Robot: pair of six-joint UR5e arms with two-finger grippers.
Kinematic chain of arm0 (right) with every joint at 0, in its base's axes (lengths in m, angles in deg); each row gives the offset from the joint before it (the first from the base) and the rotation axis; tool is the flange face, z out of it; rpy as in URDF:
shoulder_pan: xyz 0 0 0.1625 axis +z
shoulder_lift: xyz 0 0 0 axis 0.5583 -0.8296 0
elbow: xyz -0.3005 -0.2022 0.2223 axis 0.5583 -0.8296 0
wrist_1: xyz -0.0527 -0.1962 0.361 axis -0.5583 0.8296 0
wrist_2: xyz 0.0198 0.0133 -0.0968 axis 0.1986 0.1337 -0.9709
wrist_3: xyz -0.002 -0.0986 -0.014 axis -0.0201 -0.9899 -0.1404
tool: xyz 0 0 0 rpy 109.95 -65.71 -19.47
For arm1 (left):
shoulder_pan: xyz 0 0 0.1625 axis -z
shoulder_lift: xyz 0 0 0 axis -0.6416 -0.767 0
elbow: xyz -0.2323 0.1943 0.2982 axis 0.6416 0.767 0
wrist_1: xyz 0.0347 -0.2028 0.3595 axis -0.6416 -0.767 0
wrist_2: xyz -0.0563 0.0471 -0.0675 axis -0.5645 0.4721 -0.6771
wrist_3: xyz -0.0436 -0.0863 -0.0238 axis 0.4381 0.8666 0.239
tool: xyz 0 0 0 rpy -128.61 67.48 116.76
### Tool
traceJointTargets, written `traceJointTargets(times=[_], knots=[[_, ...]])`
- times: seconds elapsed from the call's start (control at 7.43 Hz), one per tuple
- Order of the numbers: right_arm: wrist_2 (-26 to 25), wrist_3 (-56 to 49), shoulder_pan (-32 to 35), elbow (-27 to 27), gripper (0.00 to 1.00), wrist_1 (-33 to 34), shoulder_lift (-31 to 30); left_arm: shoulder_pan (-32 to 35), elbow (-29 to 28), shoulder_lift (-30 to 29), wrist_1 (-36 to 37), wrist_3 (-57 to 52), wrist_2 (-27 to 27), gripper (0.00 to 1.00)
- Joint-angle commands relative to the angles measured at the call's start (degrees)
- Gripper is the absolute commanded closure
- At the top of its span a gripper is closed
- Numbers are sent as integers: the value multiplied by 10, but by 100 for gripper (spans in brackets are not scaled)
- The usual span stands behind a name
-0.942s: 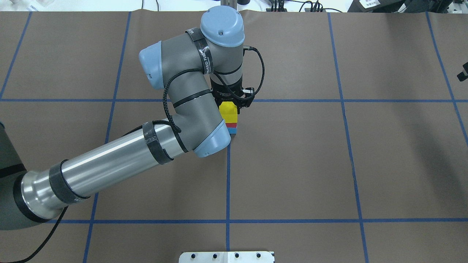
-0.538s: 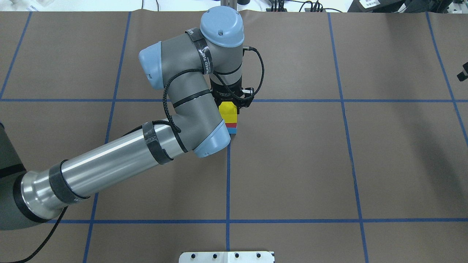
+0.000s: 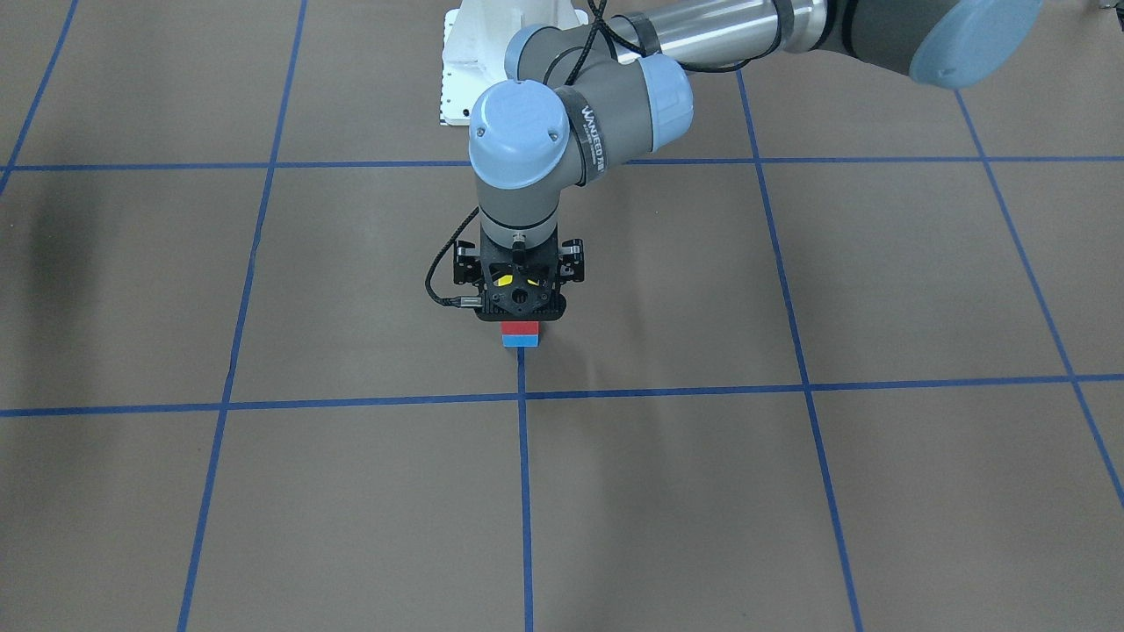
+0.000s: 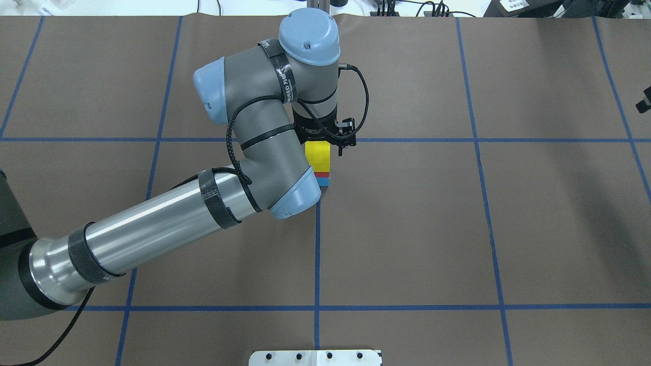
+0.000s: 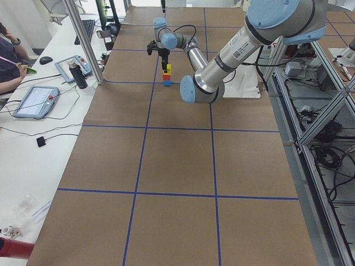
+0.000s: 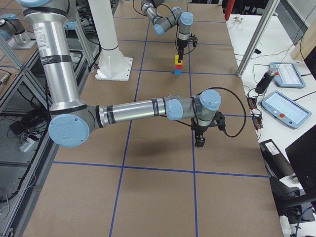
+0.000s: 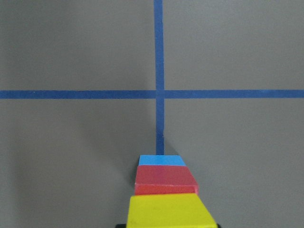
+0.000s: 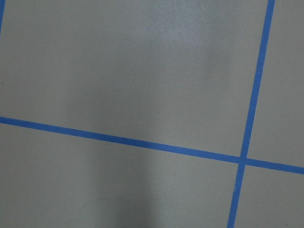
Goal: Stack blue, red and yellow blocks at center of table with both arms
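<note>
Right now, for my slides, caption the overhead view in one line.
Left pincer open over yellow block, atop red block and blue block, at table centre.

The table (image 4: pixel 559 244) is covered with brown paper (image 4: pixel 407 229) marked into large squares by blue tape lines (image 4: pixel 317 254). Along one long side runs a white bench (image 5: pixel 22 166) with two control pads (image 5: pixel 34 101), a keyboard (image 5: pixel 89 29), a mouse (image 5: pixel 46 60) and a dark bottle (image 5: pixel 79 75). Metal frame posts (image 5: pixel 82 39) stand at its edge. Cables (image 5: pixel 333 147) lie on the pale floor (image 5: pixel 338 221). The light is bright and even.

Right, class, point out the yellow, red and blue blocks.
yellow block (image 7: pixel 168 211), left wrist view, visible face centre.
red block (image 7: pixel 165 178), left wrist view, visible face centre.
blue block (image 7: pixel 161 160), left wrist view, visible face centre.
</note>
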State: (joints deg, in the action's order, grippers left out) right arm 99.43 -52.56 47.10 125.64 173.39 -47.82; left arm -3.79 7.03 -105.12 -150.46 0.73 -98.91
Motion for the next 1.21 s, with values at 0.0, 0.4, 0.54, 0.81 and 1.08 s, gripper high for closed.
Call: traceJointTargets(times=[0.0, 0.4, 0.54, 0.81, 1.08], knots=[[-1, 0, 0, 0, 1, 0, 0, 1, 2, 0, 1, 0, 0, 0], [0, -1, 1, 2, 1, 0, 0, 35, 54, 1, 28, 0, -7, 0], [-1, -3, 1, 3, 1, -1, -1, 46, 104, 6, 79, -5, -13, 0], [-4, -11, 10, 5, 1, -1, -9, 56, 281, 142, 98, -11, -12, 0], [-2, -3, 33, 4, 1, -9, -26, 115, 378, 268, 99, -129, -13, 0]])
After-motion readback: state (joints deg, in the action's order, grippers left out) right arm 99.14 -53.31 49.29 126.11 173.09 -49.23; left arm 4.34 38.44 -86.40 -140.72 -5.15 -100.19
